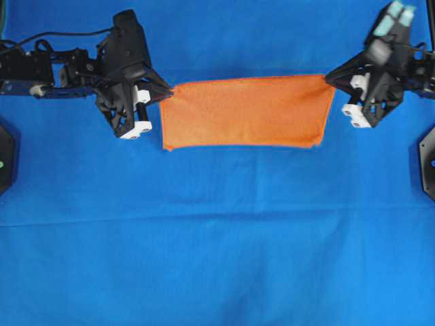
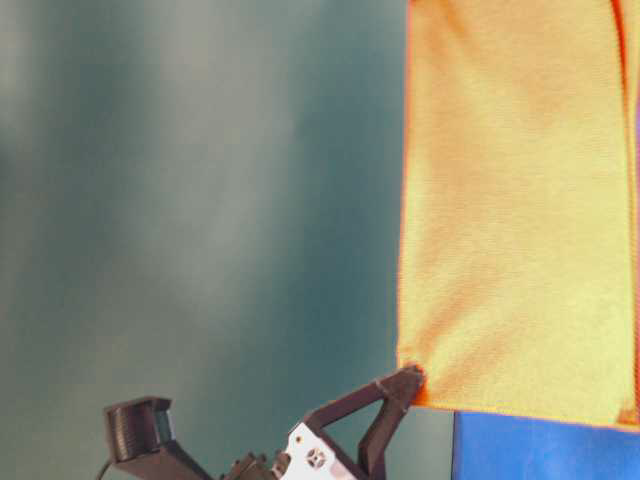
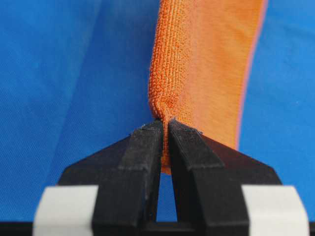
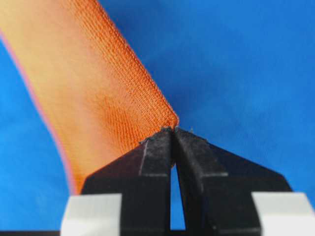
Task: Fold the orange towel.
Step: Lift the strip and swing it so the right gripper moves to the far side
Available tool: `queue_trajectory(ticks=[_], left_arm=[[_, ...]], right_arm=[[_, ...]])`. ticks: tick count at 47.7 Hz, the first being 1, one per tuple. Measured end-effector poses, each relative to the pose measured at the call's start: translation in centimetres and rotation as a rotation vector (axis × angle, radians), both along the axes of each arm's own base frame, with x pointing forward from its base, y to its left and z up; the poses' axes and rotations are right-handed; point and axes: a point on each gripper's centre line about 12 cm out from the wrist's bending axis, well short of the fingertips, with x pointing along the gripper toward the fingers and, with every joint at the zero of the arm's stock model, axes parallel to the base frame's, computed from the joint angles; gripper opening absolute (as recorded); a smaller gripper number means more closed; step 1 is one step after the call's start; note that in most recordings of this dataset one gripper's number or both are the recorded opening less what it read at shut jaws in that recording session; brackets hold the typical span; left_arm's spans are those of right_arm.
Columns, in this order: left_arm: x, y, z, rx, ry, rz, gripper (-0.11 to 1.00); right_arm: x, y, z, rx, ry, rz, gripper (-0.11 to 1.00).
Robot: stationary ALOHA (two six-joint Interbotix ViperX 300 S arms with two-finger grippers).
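Orange towel (image 1: 248,112), soft and light, likely to sag: pinched at its far corners between left gripper (image 1: 165,95) and right gripper (image 1: 329,79), both clamped tight, stretched between them, lower edge hanging over blue cloth (image 1: 217,238).

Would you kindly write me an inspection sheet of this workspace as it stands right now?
Surface: blue cloth covers the table, with a faint crease across it.
Job's things: orange towel lifted and stretched between the two arms, hanging as a sheet; one corner pinched at each side.
Clutter: nothing seen.
Grippers: left pincer shut on the towel's corner; right pincer shut on the opposite corner.
Cables: black cable runs along the left arm at the upper left of the overhead view.
Surroundings: plain grey-green backdrop in the table-level view; black mounts at the overhead view's side edges.
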Motion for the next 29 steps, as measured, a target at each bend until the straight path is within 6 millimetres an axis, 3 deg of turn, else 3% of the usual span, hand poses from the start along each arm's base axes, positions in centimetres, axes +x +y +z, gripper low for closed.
queue_trajectory(ticks=[15, 29], left_arm=[[0.3, -0.7, 0.2, 0.006, -0.021, -0.023, 0.02], [2.4, -4.5, 1.0, 0.026, -0.123, -0.138, 0.02]], right_arm=[[-0.4, 0.4, 0.8, -0.017, -0.031, 0.010, 0.02], [0.7, -2.0, 0.1, -0.049, -0.025, -0.025, 0.02]])
